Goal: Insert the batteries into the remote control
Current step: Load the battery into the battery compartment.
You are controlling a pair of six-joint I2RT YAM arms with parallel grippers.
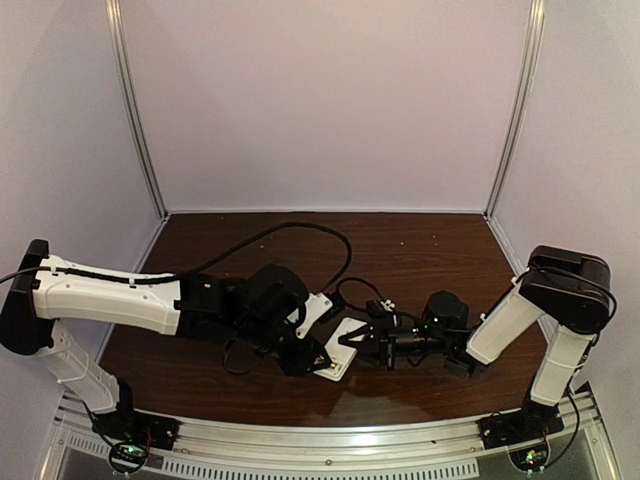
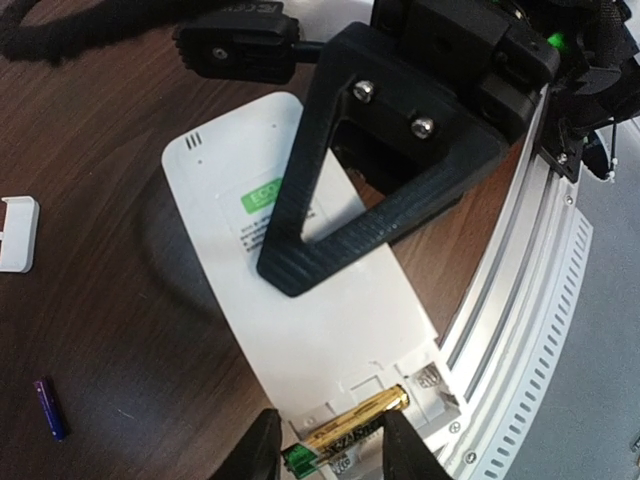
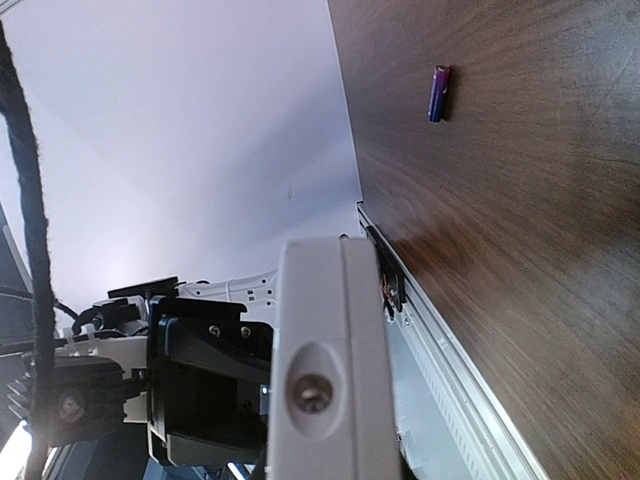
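The white remote control lies back up near the table's front edge, its battery bay open at the near end. The remote sits between both grippers in the top view. My right gripper is shut on it, one black finger lying across its back. The remote's end fills the right wrist view edge-on. A gold battery rests slanted in the bay between my left gripper's fingers, which touch or almost touch it. A dark blue battery lies loose on the wood.
A small white cover piece lies on the table behind the remote. The aluminium rail runs along the table's near edge just beside the remote. Black cables loop across the table behind the arms.
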